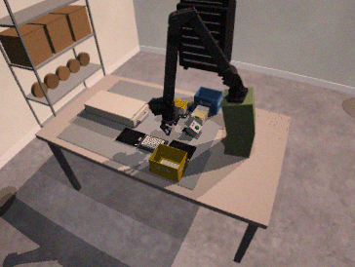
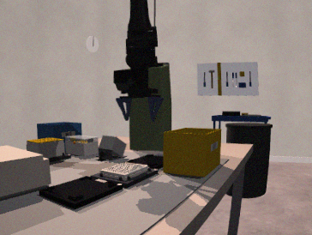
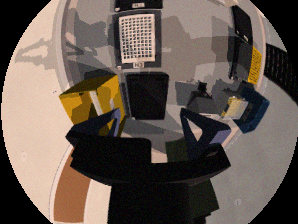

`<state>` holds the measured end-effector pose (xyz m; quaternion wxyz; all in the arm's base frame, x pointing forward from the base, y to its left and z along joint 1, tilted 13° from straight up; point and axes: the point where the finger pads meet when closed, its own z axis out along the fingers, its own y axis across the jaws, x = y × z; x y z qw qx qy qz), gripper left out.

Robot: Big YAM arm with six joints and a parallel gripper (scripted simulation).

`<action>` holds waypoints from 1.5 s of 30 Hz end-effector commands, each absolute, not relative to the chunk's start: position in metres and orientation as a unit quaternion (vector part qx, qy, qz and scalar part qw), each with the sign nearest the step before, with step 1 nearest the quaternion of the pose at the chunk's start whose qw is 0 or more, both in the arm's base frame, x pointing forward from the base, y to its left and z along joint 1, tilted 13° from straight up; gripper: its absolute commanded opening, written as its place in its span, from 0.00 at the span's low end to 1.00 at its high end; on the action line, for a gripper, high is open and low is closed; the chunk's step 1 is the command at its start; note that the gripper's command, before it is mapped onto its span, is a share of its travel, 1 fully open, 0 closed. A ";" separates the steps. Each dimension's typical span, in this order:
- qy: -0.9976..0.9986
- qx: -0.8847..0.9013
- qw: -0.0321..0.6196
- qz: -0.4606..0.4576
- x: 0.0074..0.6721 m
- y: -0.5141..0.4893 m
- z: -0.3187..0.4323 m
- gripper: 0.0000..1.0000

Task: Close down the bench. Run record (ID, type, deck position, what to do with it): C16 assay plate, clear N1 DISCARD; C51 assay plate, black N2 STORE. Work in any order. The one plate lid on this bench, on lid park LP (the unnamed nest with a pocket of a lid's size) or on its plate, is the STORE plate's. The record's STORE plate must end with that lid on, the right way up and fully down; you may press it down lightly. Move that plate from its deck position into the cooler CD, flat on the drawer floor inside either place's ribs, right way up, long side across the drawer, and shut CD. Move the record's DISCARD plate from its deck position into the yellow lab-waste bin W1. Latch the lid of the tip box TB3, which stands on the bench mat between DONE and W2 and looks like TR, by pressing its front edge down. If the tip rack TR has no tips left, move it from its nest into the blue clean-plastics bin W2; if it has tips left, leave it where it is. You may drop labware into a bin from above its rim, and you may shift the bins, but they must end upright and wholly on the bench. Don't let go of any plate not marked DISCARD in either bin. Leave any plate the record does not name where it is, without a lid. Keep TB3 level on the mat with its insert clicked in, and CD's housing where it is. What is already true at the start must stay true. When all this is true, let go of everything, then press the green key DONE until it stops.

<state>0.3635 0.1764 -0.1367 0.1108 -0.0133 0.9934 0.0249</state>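
My gripper point(image 1: 166, 128) is open and empty. It hangs above the deck, over the empty black nest point(image 3: 147, 96) beside the yellow bin W1 point(image 1: 169, 160); it also shows in the exterior view point(image 2: 139, 107) and the wrist view point(image 3: 152, 129). A pale plate point(image 1: 168, 165) lies inside W1. A plate with a white well grid and black rim point(image 1: 152, 142) sits on the middle nest, also seen from the wrist point(image 3: 140, 38). A further black nest point(image 1: 131, 136) lies beyond it. The beige cooler CD point(image 1: 117, 108) stands shut at the left.
The blue bin W2 point(image 1: 209, 96) stands at the back. In front of it are the tip rack TR with yellow tips point(image 1: 180, 104), the tip box TB3 point(image 1: 199, 113) and the green key DONE point(image 1: 196, 128). The green arm pedestal point(image 1: 239, 122) stands at the right.
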 end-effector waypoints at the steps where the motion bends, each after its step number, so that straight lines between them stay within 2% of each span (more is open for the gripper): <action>1: 0.992 -0.019 0.123 0.028 0.375 0.162 -0.129 1.00; 45: 0.992 -0.019 0.121 0.023 0.434 0.017 -0.118 1.00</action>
